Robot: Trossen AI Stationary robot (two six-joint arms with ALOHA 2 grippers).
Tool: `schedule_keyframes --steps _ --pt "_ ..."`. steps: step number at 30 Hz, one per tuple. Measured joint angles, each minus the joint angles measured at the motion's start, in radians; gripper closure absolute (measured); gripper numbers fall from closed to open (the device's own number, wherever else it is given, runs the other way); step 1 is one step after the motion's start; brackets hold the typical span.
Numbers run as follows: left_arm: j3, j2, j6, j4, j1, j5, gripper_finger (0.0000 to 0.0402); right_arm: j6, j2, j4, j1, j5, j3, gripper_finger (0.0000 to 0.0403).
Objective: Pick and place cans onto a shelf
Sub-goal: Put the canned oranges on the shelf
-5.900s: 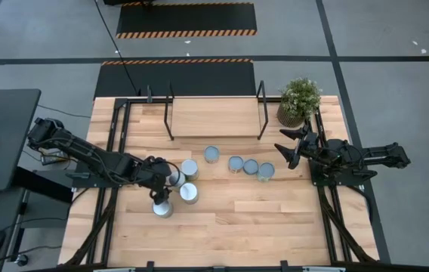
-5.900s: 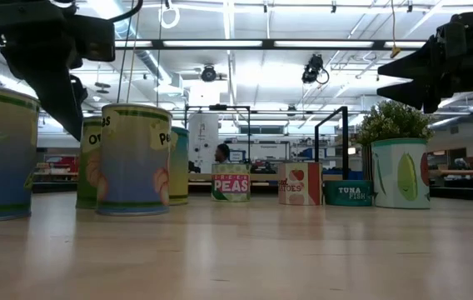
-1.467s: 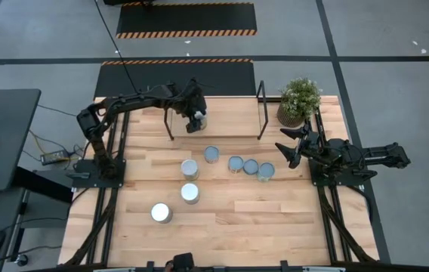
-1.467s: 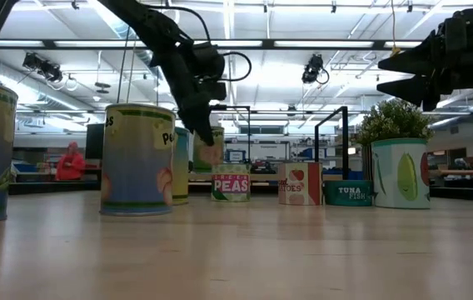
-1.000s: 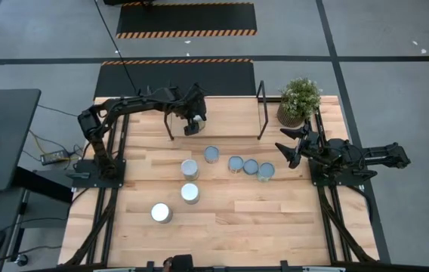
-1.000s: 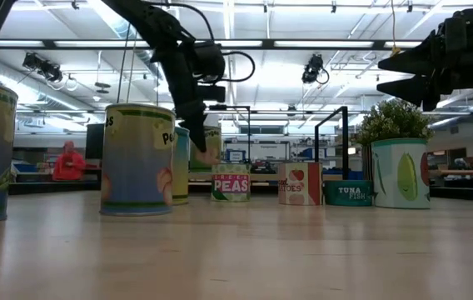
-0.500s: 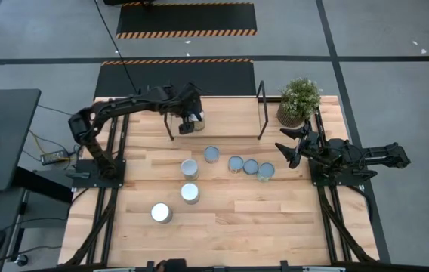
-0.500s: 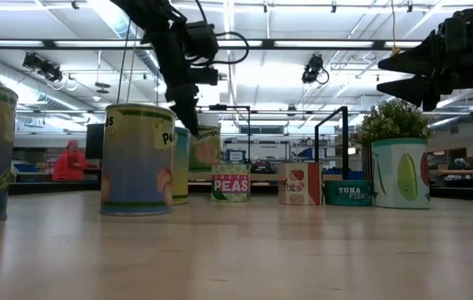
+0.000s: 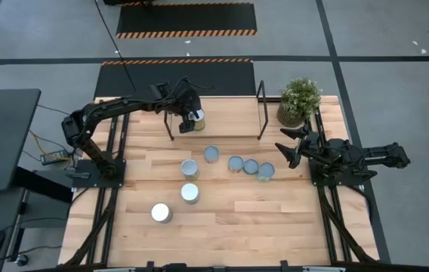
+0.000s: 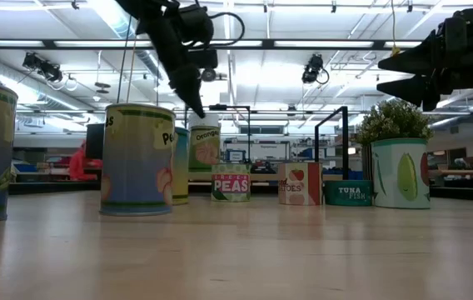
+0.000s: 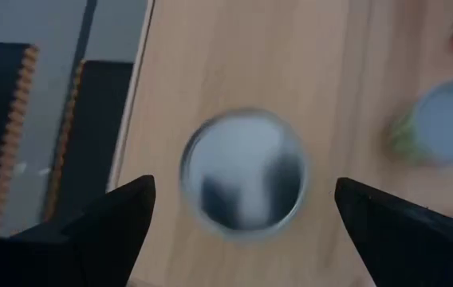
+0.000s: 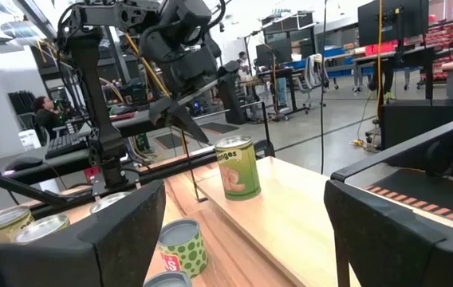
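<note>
High view: left end effector [image 9: 189,119] spread above can [image 9: 198,119] on shelf [image 9: 222,115].

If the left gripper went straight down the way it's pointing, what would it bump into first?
Probably the can on the shelf: the open left gripper points down at its silver top.

Silver-topped cans [image 9: 189,193] stand on the pale wood table [image 9: 275,219]. The can on the shelf [image 12: 237,167] is green with an orange fruit print. The plant [image 9: 299,97] is green.
</note>
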Motion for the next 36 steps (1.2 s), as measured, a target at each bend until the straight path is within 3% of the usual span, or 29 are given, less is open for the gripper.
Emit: schedule_keyframes --steps 3,6,13,18,36 --pt "0.0 0.002 -0.041 0.076 -0.002 0.06 0.0008 0.0 0.0 0.0 0.0 0.0 0.0 0.0053" --pt "0.001 0.02 -0.076 0.176 -0.011 0.048 0.0008 0.0 0.0 0.0 0.0 0.0 0.0 0.0053" --pt "0.001 0.085 -0.08 0.289 -0.044 -0.134 0.0008 0.0 0.0 0.0 0.0 0.0 0.0 0.0053" --pt "0.001 0.123 -0.084 0.275 -0.06 -0.242 0.0008 0.0 0.0 0.0 0.0 0.0 0.0 0.0053" --pt "0.0 0.133 -0.13 0.114 -0.057 -0.302 0.0008 0.0 0.0 0.0 0.0 0.0 0.0 0.0053"
